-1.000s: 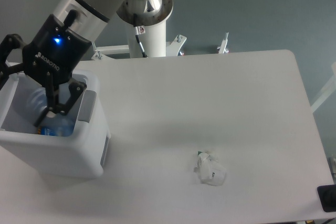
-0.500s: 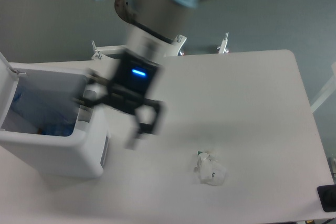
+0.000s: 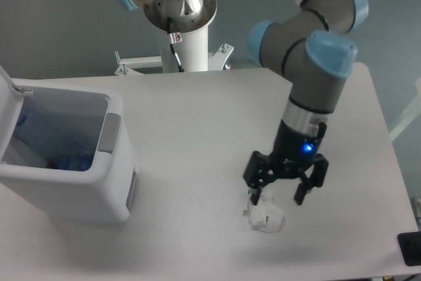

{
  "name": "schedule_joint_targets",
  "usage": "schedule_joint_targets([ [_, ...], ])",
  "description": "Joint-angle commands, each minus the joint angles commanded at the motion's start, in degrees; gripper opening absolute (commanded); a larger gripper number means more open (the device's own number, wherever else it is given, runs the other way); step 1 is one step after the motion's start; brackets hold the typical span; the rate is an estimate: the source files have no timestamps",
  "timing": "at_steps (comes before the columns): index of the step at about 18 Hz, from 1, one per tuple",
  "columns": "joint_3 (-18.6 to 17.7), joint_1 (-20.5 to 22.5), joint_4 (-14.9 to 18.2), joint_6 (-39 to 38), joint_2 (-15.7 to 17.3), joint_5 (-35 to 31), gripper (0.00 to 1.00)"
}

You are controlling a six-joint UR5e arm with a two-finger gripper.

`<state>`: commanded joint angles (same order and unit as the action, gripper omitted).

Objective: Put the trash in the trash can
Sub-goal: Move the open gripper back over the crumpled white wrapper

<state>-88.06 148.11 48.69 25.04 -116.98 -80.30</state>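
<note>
- The claw (image 3: 283, 190) hung over the right half of the worktop (image 3: 217, 116), its two fingers spread apart and holding nothing.
- The paper wad (image 3: 264, 215) lay on the worktop just at 7 o'clock from the claw, very near its left finger; I could not tell if they touched.
- The wad looked roughly round, with no clear long axis, so I judged that the coming grasp needed mainly a small shift toward 7 o'clock and then a descent.
- The bottle (image 3: 66, 161) was already inside the trash can (image 3: 79, 189), which stood at 9 o'clock, well apart from the claw, with its lid up.
- Half a second earlier the claw was beside the can; one second earlier it was over the can's opening. The wad had not moved.
</note>
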Motion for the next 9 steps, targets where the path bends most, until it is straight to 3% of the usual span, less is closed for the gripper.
schedule_joint_targets([
  [4, -1.1, -3.6, -0.2, 0.0, -3.1, -11.3, 1.0],
  [9, -0.4, -6.7, -0.2, -0.2, -6.5, -13.4, 1.0],
])
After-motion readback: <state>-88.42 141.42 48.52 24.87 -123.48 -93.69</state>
